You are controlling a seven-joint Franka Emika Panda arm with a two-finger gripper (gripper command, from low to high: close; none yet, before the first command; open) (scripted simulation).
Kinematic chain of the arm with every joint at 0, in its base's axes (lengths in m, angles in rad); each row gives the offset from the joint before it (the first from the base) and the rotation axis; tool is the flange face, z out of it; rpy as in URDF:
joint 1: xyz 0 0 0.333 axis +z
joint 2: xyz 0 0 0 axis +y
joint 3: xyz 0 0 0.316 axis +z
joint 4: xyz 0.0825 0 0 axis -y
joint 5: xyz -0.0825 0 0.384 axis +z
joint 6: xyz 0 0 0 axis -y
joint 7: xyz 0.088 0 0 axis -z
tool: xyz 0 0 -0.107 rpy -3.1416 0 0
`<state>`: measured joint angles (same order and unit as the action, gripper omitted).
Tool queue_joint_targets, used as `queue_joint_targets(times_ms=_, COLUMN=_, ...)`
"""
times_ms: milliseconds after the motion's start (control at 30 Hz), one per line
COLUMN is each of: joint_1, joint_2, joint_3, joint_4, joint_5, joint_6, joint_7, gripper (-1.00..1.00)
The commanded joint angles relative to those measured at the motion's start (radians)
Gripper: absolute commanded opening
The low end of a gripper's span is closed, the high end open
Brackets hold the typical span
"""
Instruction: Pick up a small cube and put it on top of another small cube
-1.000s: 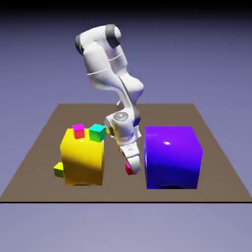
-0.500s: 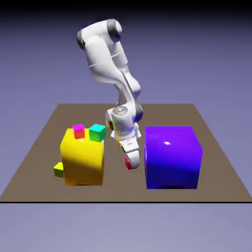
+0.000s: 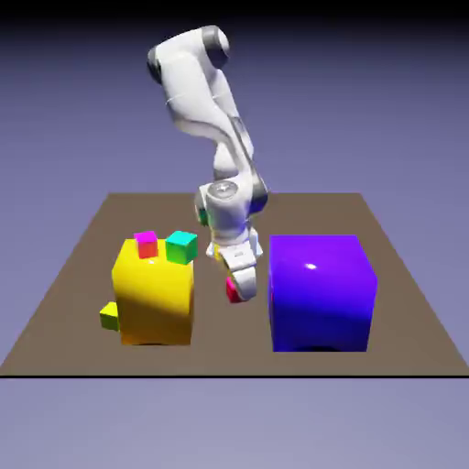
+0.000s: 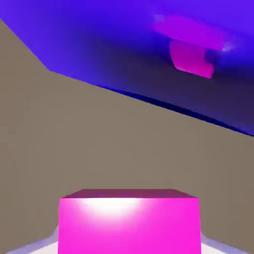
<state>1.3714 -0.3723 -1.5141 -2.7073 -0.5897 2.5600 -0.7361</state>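
Glossy magenta cube (image 4: 129, 225) between closed jaws (image 4: 129, 243)

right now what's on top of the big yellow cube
On the big yellow cube sit a small magenta-topped cube with a red side and a small teal cube. The patches directly beneath them are covered and can't be seen.

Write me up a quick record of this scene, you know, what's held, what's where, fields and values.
held: magenta cube, between the jaws
on yellow block: small magenta-topped cube, teal cube
beside yellow block, exterior view's left: yellow-green cube
exterior view's right: big purple block
stacking: not yet done
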Motion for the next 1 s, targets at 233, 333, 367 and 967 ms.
queue_joint_targets(times_ms=233, joint_1=-0.23, joint_2=-0.058, joint_3=0.29, joint_4=0.151, joint_5=-0.183, joint_6=-0.196, joint_7=0.142, gripper=-1.0)
queue_joint_targets(times_ms=333, joint_1=-0.327, joint_2=-0.079, joint_3=0.365, joint_4=0.219, joint_5=-0.222, joint_6=-0.255, joint_7=0.166, gripper=-1.0)
queue_joint_targets(times_ms=367, joint_1=-0.363, joint_2=-0.088, joint_3=0.362, joint_4=0.246, joint_5=-0.222, joint_6=-0.264, joint_7=0.159, gripper=-1.0)
queue_joint_targets(times_ms=967, joint_1=-0.406, joint_2=-0.127, joint_3=-0.286, joint_4=0.35, joint_5=0.023, joint_6=-0.157, joint_7=-0.111, gripper=-1.0)
